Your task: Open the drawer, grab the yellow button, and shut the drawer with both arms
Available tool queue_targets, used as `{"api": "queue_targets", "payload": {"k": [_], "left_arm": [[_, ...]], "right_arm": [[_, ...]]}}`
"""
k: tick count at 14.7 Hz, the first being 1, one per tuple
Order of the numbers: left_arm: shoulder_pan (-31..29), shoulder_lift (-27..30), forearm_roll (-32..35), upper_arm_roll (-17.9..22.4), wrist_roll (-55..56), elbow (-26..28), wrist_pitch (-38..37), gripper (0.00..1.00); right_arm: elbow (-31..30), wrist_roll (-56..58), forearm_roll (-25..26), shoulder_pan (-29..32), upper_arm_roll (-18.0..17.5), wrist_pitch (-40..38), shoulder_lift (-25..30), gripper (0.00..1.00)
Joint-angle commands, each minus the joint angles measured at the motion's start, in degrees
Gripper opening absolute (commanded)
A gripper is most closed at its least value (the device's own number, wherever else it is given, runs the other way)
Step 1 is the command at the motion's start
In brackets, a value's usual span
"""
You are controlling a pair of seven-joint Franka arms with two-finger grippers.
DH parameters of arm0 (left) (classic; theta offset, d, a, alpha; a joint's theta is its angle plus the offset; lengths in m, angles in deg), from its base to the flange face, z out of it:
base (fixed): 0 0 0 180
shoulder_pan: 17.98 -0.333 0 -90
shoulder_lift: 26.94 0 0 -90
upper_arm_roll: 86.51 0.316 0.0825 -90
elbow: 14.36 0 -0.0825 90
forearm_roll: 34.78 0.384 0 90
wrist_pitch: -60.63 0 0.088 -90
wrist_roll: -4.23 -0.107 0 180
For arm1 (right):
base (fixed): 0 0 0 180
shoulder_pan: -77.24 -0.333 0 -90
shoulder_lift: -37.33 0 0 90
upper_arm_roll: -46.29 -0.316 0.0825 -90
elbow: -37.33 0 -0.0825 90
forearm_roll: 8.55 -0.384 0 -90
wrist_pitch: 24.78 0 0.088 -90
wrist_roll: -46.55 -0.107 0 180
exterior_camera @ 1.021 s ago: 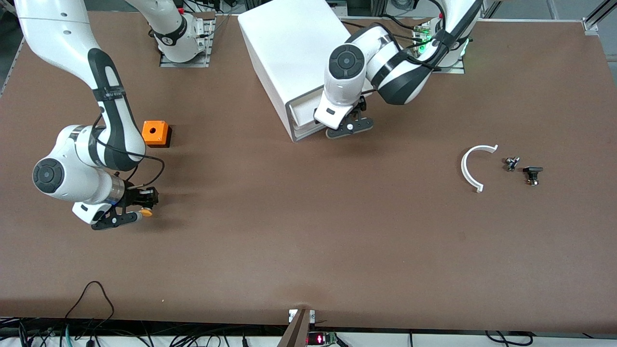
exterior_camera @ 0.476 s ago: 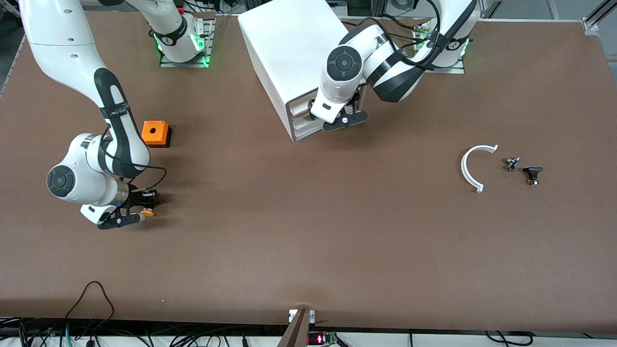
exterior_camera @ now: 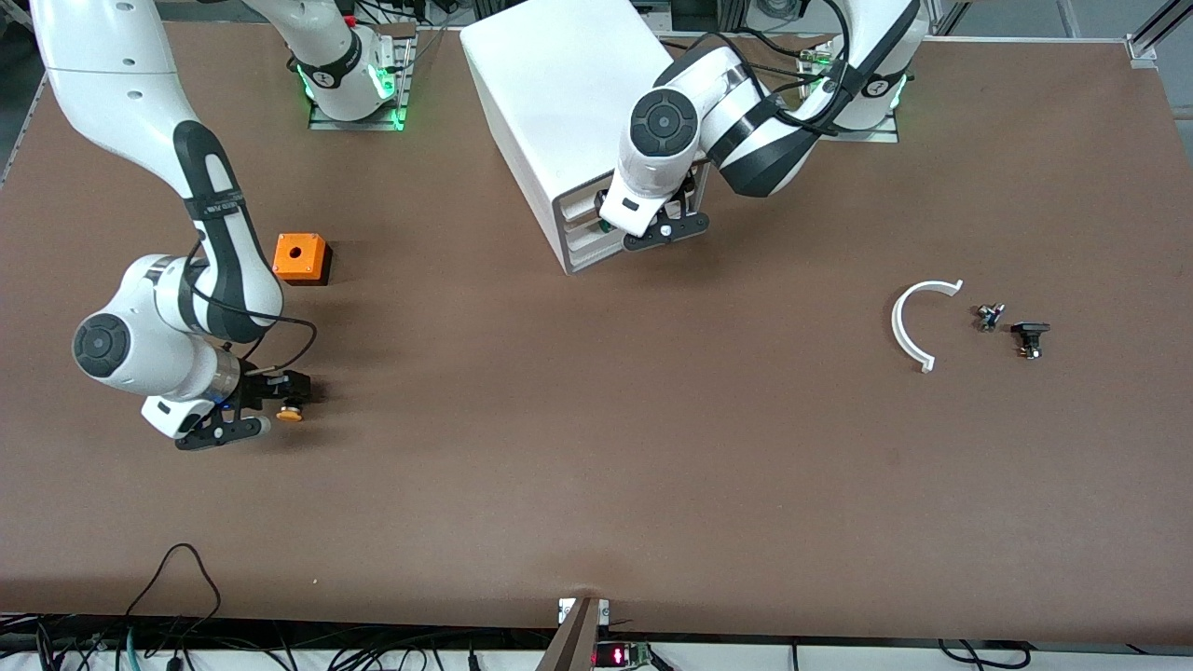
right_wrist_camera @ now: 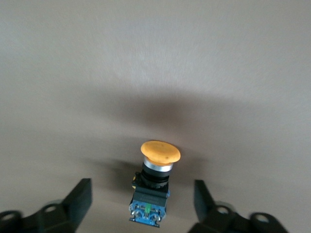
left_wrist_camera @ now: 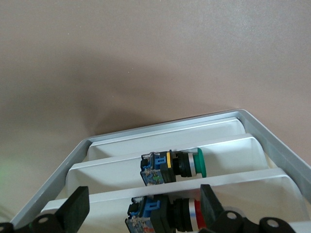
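Note:
The white cabinet stands near the arms' bases. Its top drawer sits pushed in, level with the two below inside the grey rim. My left gripper is open right at the drawer fronts; in the left wrist view its fingers straddle a red-capped button lying in a drawer. The yellow-orange button lies on the table at the right arm's end. My right gripper is open around it. In the right wrist view the button lies between the fingers, touching neither.
An orange cube with a hole sits farther from the front camera than the button. A green-capped button lies in another drawer. A white curved piece, a small metal part and a black component lie toward the left arm's end.
The top drawer stuck out of the cabinet a second ago and is now pushed in, with my left gripper moved in against the front. My right hand has shifted only slightly.

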Motion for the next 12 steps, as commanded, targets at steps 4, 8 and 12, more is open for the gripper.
{"api": "queue_targets", "payload": {"k": [4, 8, 12], "left_arm": [[-4.2, 1.1, -1.7, -0.7, -5.7, -2.4, -2.5, 1.00], [-12.7, 1.1, -0.8, -0.5, -17.5, -10.0, -8.4, 1.00], [-21.4, 1.1, -0.6, -0.1, -30.6, -18.1, -18.8, 1.00]], "right_arm": [[-0.6, -1.6, 1.8, -0.5, 0.0, -3.3, 6.4, 1.00], [-0.6, -8.8, 6.4, -1.3, -0.2, -8.3, 11.5, 1.00], [-0.2, -9.8, 6.4, -1.7, 0.0, -14.0, 17.4, 1.00]]}}
